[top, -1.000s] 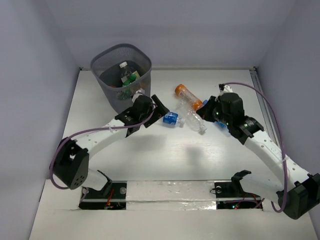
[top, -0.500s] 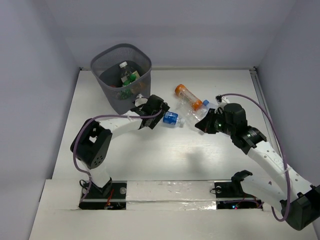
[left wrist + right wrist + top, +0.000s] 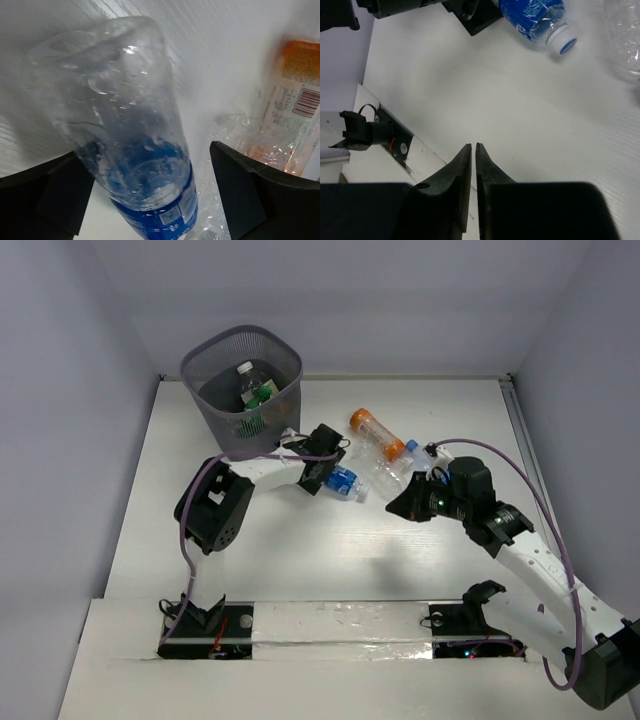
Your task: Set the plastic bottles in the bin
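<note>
Left gripper point(image 3: 145, 197) wide around blue-labelled bottle point(image 3: 125, 120) (lying down); right gripper point(image 3: 473, 148) narrow — empty.

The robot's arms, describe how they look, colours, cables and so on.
The left arm and right arm both have white links with black joint housings. A purple cable loops along each. The right gripper has black fingers tapering to narrow tips.

We fold our left arm sharply at the elbow, with the left gripper point(image 3: 328, 476) just right of the bin point(image 3: 232, 438), jaws spread wide. Our right arm stretches inward, its right gripper point(image 3: 398, 506) well right of the bin, fingers point(image 3: 462, 170) nearly touching, empty.
</note>
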You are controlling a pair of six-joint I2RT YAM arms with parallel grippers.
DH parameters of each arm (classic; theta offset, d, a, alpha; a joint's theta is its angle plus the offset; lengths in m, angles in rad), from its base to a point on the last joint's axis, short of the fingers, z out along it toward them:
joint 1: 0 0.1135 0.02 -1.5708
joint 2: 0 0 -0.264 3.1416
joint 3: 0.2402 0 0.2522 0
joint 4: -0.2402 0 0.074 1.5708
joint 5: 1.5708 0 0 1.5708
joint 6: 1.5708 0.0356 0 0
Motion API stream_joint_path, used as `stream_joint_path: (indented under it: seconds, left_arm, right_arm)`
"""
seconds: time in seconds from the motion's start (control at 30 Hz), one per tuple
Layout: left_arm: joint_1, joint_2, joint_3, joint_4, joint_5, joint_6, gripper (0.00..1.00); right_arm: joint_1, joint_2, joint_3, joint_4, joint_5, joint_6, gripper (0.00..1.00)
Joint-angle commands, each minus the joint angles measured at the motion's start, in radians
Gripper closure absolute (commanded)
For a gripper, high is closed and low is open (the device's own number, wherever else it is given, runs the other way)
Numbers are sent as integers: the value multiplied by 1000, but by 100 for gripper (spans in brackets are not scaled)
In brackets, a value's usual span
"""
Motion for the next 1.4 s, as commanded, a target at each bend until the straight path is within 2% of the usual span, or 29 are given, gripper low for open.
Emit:
stream_joint_path:
  seconds: [0.0, 0.07, 0.1, 0.13, 0.17, 0.3, 0.37, 0.47, 0.53, 0.6, 0.73, 0.8, 0.87, 0.9, 1.0, 1.03, 1.13, 1.3, 1.37]
  left_arm:
    - [5, 29, 24, -90, -38, -58, 12]
    - [-4, 33, 29, -106, -39, -37, 15]
    - [-5, 33, 27, -112, -41, -26, 19]
    - [-14, 27, 20, -116, -51, -14, 21]
    - [-14, 9, 11, -118, -59, 9, 24]
    - [-50, -66, -43, -78, -75, 101, 31]
    - [-78, -115, -66, -57, -72, 139, 31]
    - [-109, -198, -112, -25, -70, 213, 37]
    - [-123, -247, -156, -5, -64, 248, 38]
    - [-133, -325, -184, 20, -55, 273, 38]
    - [-133, -477, -233, 34, -52, 346, 38]
    - [-133, -563, -249, 38, -61, 403, 41]
    - [-123, -617, -261, 32, -56, 429, 41]
    - [-123, -631, -263, 26, -47, 448, 43]
    - [-113, -692, -261, 3, -35, 475, 45]
    - [-113, -713, -253, 2, -38, 497, 45]
    - [-88, -781, -209, -20, -41, 559, 45]
    - [147, -833, -53, -8, 135, 630, 45]
    - [240, -826, 44, -17, 171, 679, 45]
  right_arm:
    - [-5, -21, 3, 29, -42, -17, 84]
    - [-5, -16, 6, 25, -28, -11, 72]
    - [-5, -11, 11, 16, 2, -10, 56]
    - [-5, -5, 23, 9, 22, -7, 49]
    - [-5, 11, 32, -1, 61, -4, 38]
    - [-5, 59, 84, 31, 38, 32, 26]
    - [-5, 71, 113, 60, 30, 67, 25]
    - [-5, 140, 190, 49, 102, 52, 25]
    - [-5, 220, 232, 48, 136, 43, 41]
    - [-14, 280, 288, 61, 135, 46, 65]
    - [-49, 430, 418, 52, 180, 30, 68]
    - [-65, 528, 474, 25, 234, 3, 65]
    - [-91, 629, 554, 6, 269, -33, 56]
    - [-100, 665, 581, -30, 306, -48, 46]
    - [-109, 796, 699, -118, 390, -123, 26]
    - [-109, 830, 733, -150, 404, -160, 23]
    - [-109, 938, 830, -231, 428, -207, 19]
    - [-109, 1007, 870, -287, 284, -243, 16]
    - [-109, 1009, 848, -278, 279, -238, 15]
